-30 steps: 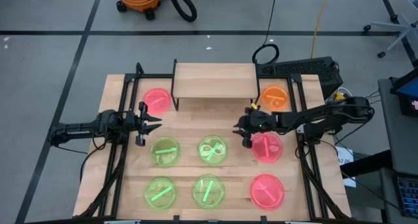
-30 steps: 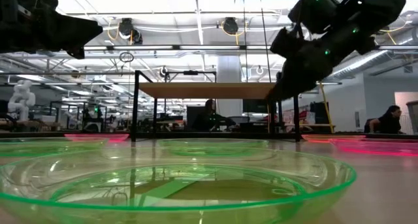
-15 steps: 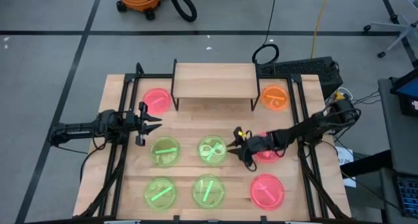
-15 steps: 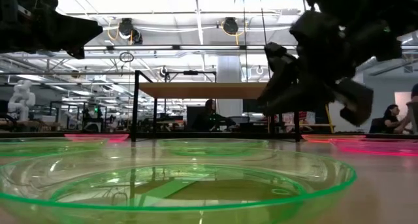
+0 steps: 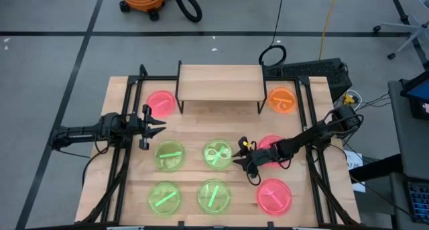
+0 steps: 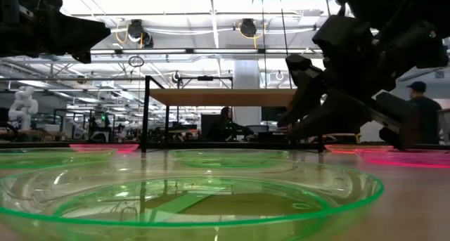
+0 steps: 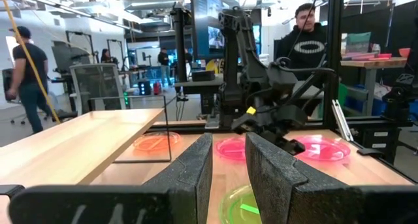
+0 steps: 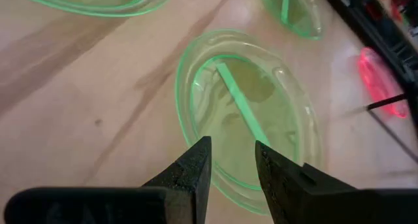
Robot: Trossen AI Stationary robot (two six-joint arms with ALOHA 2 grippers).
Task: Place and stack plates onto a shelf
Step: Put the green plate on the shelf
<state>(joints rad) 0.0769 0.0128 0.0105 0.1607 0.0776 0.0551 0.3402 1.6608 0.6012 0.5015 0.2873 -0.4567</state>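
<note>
Several small plates lie flat on the wooden table: green ones [image 5: 169,155], [image 5: 218,154], [image 5: 164,198], [image 5: 213,195], pink ones [image 5: 161,102], [image 5: 275,195], [image 5: 268,143], and an orange one [image 5: 281,100]. The shelf [image 5: 220,82] stands on black legs at the table's far side with nothing on it. My right gripper [image 5: 241,159] is open and hovers low between the middle green plate and the pink plate that its arm partly covers. In its wrist view the fingers [image 8: 233,149] stand over the rim of a green streaked plate [image 8: 245,113]. My left gripper [image 5: 151,126] waits open at the left.
Black frame rails [image 5: 127,143] run along the table's left and right sides. The shelf's thin legs [image 6: 145,114] stand at the far side. People move in the room behind [image 7: 307,34]. Bare wood shows between the shelf and the plate rows [image 5: 214,126].
My right gripper has travelled from beside the orange plate and the shelf's right leg toward the table's near edge and a little left. It has also come down lower, and now sits next to the middle green plate. The plates and my left arm have stayed put.
</note>
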